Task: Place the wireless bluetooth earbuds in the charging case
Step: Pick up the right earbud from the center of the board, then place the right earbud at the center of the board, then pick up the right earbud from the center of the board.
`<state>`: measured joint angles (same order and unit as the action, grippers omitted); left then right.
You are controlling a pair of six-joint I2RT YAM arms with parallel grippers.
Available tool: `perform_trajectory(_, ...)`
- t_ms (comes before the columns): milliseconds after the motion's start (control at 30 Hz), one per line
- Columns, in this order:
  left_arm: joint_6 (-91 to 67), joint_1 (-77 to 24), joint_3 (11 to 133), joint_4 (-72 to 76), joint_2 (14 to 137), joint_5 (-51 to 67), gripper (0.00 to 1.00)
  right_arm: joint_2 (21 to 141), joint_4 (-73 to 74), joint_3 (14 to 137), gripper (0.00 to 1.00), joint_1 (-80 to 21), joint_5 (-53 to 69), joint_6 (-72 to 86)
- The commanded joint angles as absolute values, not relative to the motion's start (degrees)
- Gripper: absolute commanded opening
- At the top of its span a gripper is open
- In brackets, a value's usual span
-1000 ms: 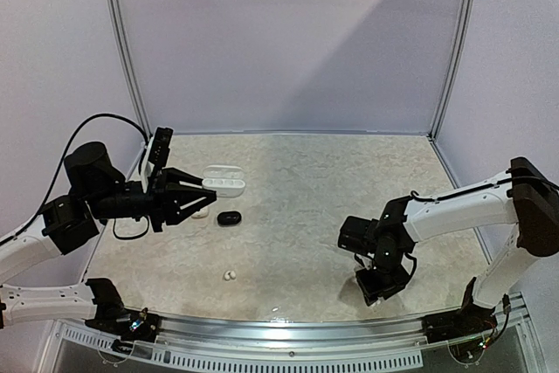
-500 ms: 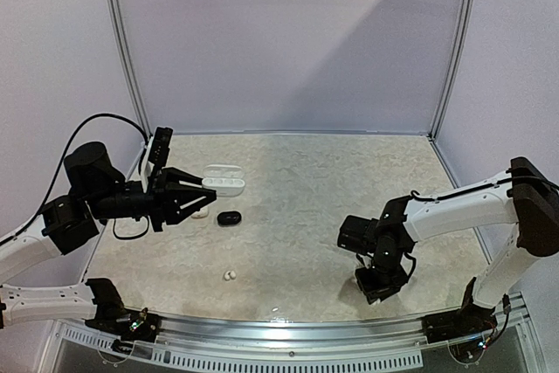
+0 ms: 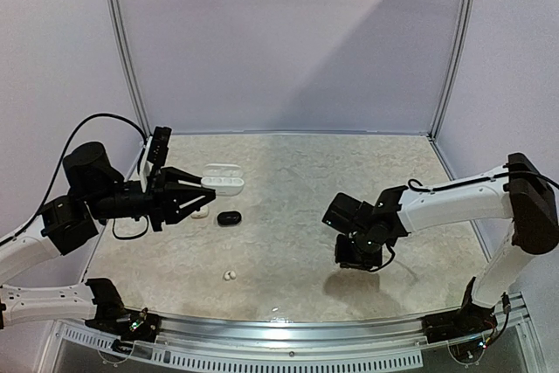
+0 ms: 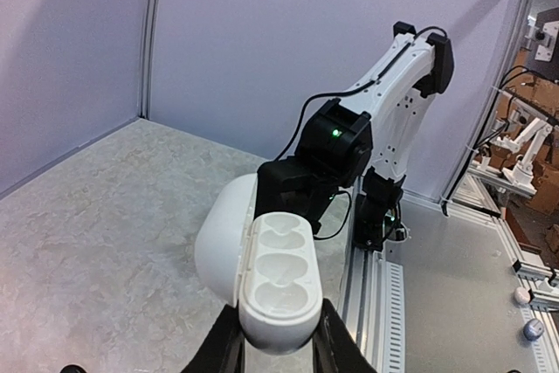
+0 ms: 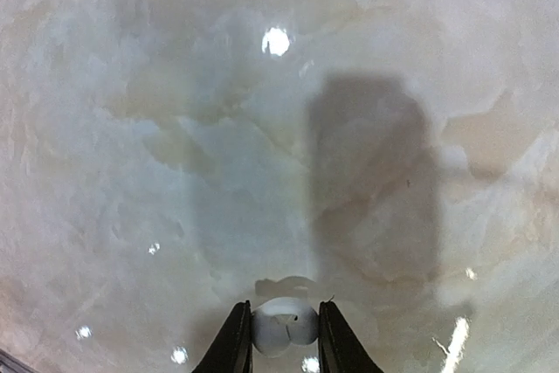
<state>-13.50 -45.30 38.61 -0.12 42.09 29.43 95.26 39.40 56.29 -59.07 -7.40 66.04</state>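
While the right gripper (image 5: pixel 285 345) pinched one white earbud (image 5: pixel 279 321) above the table (image 5: pixel 157 128), a drop looked the main hazard.
Its fingers (image 5: pixel 234 342) were closed on the bud at their very tips only. The bud looked small, rounded and glossy, so I judged a jolt could squirt it out or twist it, leaving it askew for its seat. The left gripper (image 4: pixel 278 342) was clamped on the near end of the open charging case (image 4: pixel 278 299), with the lid (image 4: pixel 223 238) swung to its left and three wells (image 4: pixel 281 266) showing empty. Held by one end in the air, the case might pivot under a pressing bud. Bud and case were well apart. One loose white bud (image 3: pixel 230 275) lay on the table, nearer the arm bases than the left gripper.
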Motion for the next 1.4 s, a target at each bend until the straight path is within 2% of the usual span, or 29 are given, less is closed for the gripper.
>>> perform_trajectory(0, -13.0, -44.6, 38.7, 0.2, 41.1, 29.3, 0.00, 100.9, 38.0, 58.7, 0.23, -58.0, -10.6, 69.9)
perform_trajectory(167, -12.8, -44.6, 38.9, 0.2, 41.0, 29.3, 0.00, 103.8, 40.2, 61.2, 0.25, -57.6, -10.7, 69.3)
perform_trajectory(300, -13.0, -44.6, 39.1, 0.2, 41.1, 29.4, 0.00, 106.0, 40.0, 62.7, 0.33, -57.4, -9.1, 67.5)
perform_trajectory(433, -12.8, -44.6, 39.5, 0.2, 41.0, 29.4, 0.00, 107.7, 39.6, 63.9, 0.54, -57.3, -7.6, 66.3)
perform_trajectory(567, -12.6, -44.6, 39.7, -2.3, 41.0, 29.4, 0.00, 106.9, 40.5, 65.8, 0.64, -57.2, -7.6, 64.2)
perform_trajectory(633, -12.5, -44.6, 39.8, -2.5, 41.1, 29.4, 0.00, 106.1, 42.7, 69.0, 0.78, -56.6, -8.7, 60.2)
perform_trajectory(700, -12.4, -44.6, 40.0, -2.5, 41.3, 29.4, 0.00, 105.3, 45.3, 72.0, 0.98, -56.0, -10.4, 54.6)
perform_trajectory(867, -11.1, -44.6, 40.9, -3.4, 41.8, 29.4, 0.00, 100.7, 46.0, 76.9, 0.99, -54.9, -16.4, 36.6)
perform_trajectory(967, -10.3, -44.6, 41.4, -4.0, 42.2, 29.3, 0.00, 93.8, 32.9, 70.5, 0.99, -54.7, -14.3, 19.6)
perform_trajectory(1067, -10.4, -44.4, 42.0, -3.9, 42.7, 28.9, 0.00, 85.8, 19.8, 61.6, 0.99, -53.7, -6.2, 2.0)
perform_trajectory(1167, -9.8, -44.0, 42.8, -4.4, 43.1, 29.2, 0.00, 84.0, 25.9, 61.6, 0.98, -50.3, 2.4, -12.0)
perform_trajectory(1267, -9.4, -43.3, 43.3, -4.7, 43.7, 29.2, 0.00, 87.4, 40.9, 64.9, 0.98, -47.3, 13.6, -26.3)
perform_trajectory(1367, -9.7, -42.7, 42.9, -3.7, 44.2, 29.1, 0.00, 94.2, 49.6, 67.4, 0.89, -45.8, 14.6, -33.6)
